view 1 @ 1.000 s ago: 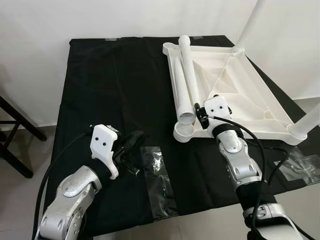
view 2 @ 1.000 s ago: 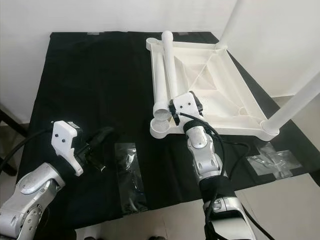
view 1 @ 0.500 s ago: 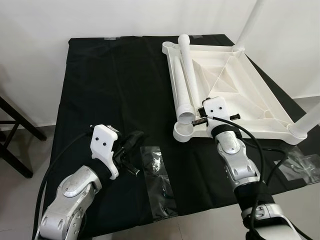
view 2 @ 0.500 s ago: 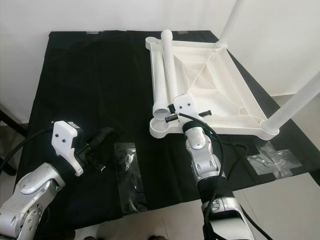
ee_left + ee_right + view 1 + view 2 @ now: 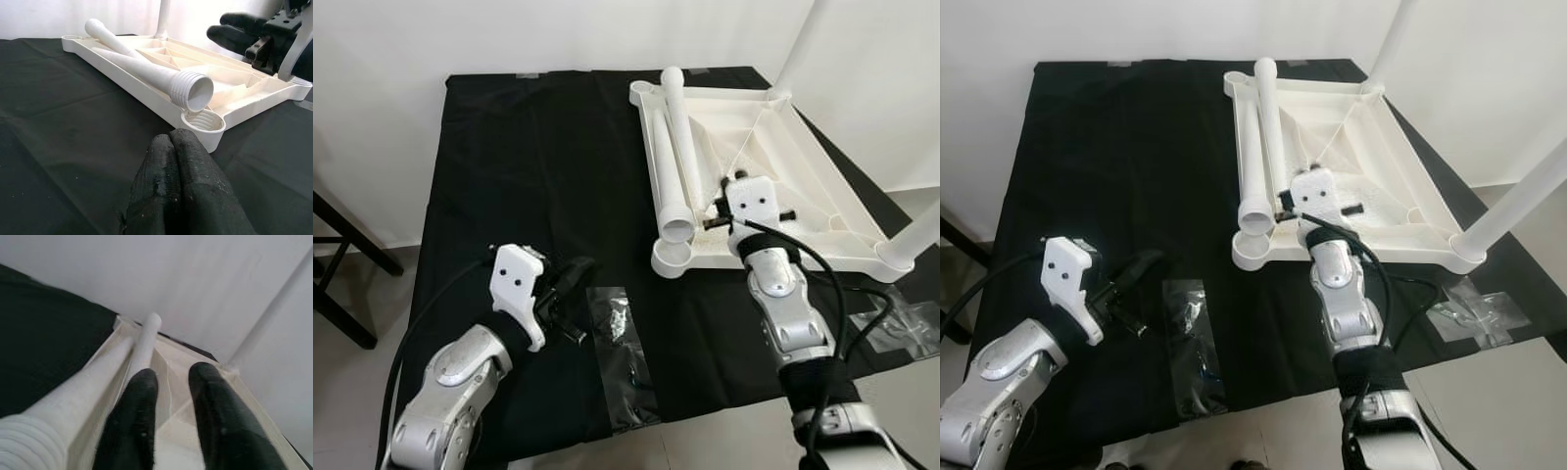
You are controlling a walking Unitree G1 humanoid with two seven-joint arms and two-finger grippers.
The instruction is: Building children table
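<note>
Surface (image 5: 529, 176): draped in black cloth; the white pieces sit toward its far right corner.
Tabletop (image 5: 803, 186): white plastic, lying upside down on the surface, ribbed underside up; two legs already stand upright at its right-hand corners.
Loose leg (image 5: 677, 147): a white tube lying inside the tabletop along its left rim, long axis running from the far edge toward the near edge, threaded open end nearest the robot.
Empty socket (image 5: 672, 259): at the near left corner of the tabletop, just below the leg's threaded mouth.
Right end effector (image 5: 729, 196): over the tabletop's near part, just to the right of the loose leg's threaded end; in the right wrist view its fingers (image 5: 132, 421) are spread apart with nothing between them, pointing along the leg's length.
Left end effector (image 5: 570, 279): low over the cloth near the near left part of the surface, fingers (image 5: 181, 186) pressed together and empty, aimed at the empty socket.
Plastic bag (image 5: 622, 352): clear, flat on the cloth beside the left end effector.
Key relation: the leg lies just to the left of the right end effector and parallel to its fingers, so the right arm is much the nearer; it would likely need to shift left and straddle the tube near the threaded end.
</note>
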